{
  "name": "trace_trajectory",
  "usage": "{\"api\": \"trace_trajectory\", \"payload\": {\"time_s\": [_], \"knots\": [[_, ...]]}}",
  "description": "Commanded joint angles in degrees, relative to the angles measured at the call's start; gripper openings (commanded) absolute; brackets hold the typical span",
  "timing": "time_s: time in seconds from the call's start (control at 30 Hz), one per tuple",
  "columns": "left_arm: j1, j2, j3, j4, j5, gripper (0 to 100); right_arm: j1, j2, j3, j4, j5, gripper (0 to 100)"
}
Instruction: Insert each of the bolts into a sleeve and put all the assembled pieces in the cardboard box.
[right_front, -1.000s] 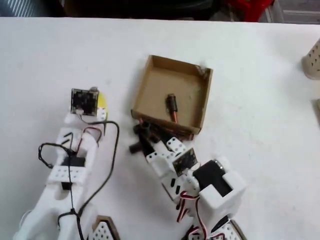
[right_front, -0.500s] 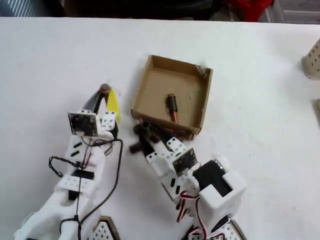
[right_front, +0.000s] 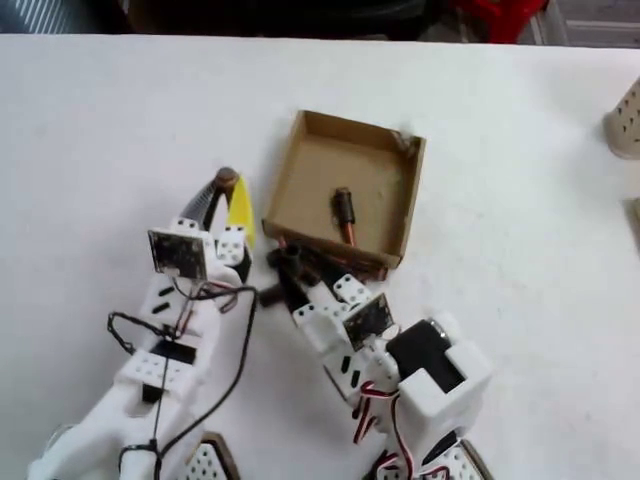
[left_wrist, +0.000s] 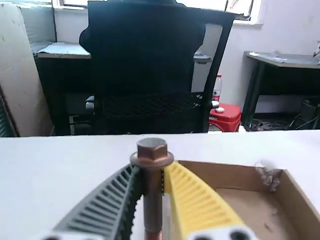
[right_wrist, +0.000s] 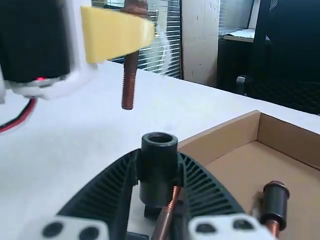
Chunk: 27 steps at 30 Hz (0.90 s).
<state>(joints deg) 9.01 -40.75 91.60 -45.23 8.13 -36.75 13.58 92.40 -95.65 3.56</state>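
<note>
My left gripper (right_front: 226, 192) is shut on a copper bolt (right_front: 226, 179), which it holds upright, head up, between its black and yellow fingers (left_wrist: 192, 197), left of the cardboard box (right_front: 290, 175). My right gripper (right_front: 290, 263) is shut on a black sleeve (right_wrist: 158, 162) that stands upright with its bore facing up, just in front of the box's near wall. In the right wrist view the bolt (right_wrist: 128, 75) hangs above and a little to the side of the sleeve, apart from it. One assembled piece (right_front: 344, 213) lies in the box.
A second copper bolt (right_front: 335, 257) lies along the outside of the box's near wall. A loose dark sleeve (right_front: 268, 296) rests on the table between the arms. A perforated beige object (right_front: 625, 120) stands at the far right edge.
The left gripper has tilted up and carried the bolt to the right, toward the box and the right gripper. The right arm has stayed still with the sleeve.
</note>
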Motion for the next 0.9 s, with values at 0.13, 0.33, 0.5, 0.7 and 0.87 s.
{"api": "trace_trajectory", "payload": {"time_s": [0.13,0.33,0.5,0.7,0.87], "knots": [[4.8,-15.6,0.3,8.2,6.0,2,0.5,0.0,-1.2,0.1,-0.4,1.6],[8.7,-29.3,0.4,21.8,7.1,2,0.4,0.0,-1.2,0.1,-0.4,1.6],[13.1,-36.4,0.4,31.6,6.9,2,0.3,0.0,-1.1,0.1,-0.4,1.6],[14.5,-37.3,0.4,35.6,6.9,2,0.3,0.0,-1.0,0.1,-0.4,1.6],[14.5,-37.3,0.9,35.3,7.0,2,0.3,0.0,-0.9,0.1,-0.4,1.6]]}}
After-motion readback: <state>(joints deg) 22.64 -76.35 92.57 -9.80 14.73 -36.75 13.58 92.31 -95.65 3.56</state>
